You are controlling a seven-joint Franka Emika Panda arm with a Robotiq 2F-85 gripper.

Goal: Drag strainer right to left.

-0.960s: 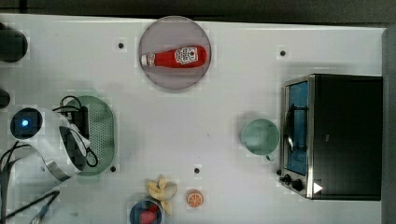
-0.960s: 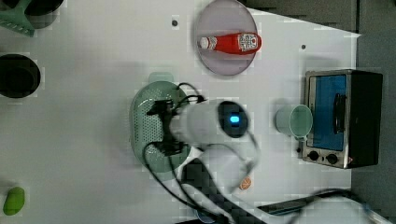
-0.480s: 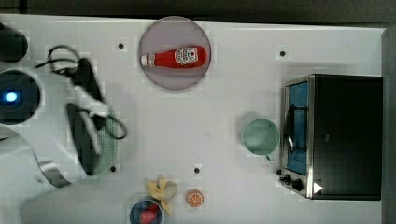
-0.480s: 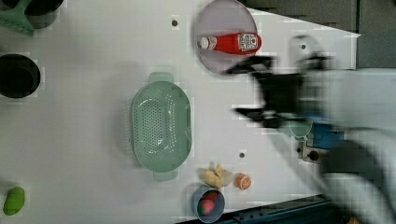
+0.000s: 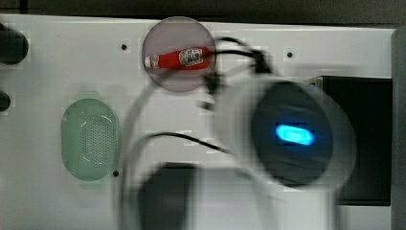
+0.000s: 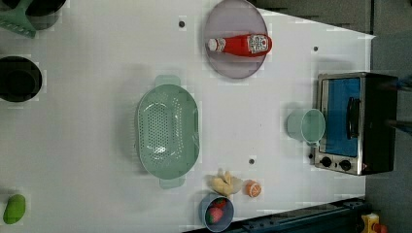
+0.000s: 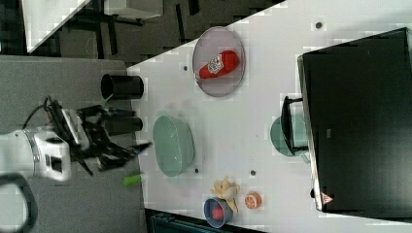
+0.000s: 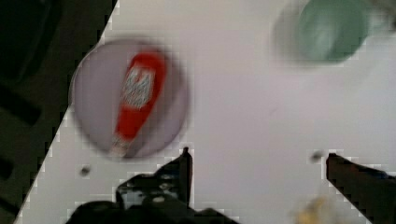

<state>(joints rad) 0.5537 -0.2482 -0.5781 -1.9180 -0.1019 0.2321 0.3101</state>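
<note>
The strainer point(image 6: 167, 131), a pale mint-green oval basket with a perforated centre, lies flat on the white table with nothing touching it. It sits at the top view's left point(image 5: 89, 139). In the top view my blurred arm point(image 5: 292, 134) hangs over the table's right part, well clear of the strainer. In the right view my gripper point(image 7: 136, 153) hangs past the table edge, to the left of the strainer point(image 7: 173, 145). The wrist view shows my gripper point(image 8: 258, 156) open, its two dark fingers wide apart above bare table, with nothing between them.
A grey plate point(image 6: 236, 68) holds a red ketchup bottle point(image 6: 240, 44). A mint-green cup point(image 6: 306, 126) stands beside a toaster oven point(image 6: 354, 124). A banana point(image 6: 223, 183), an orange slice point(image 6: 252, 188) and a blue bowl point(image 6: 217, 213) lie near one edge. Black pots point(image 6: 19, 77) stand at the left view's left.
My arm has left the strainer and swept across to the top view's right, and it has gone out of the left view. The strainer has stayed where it was.
</note>
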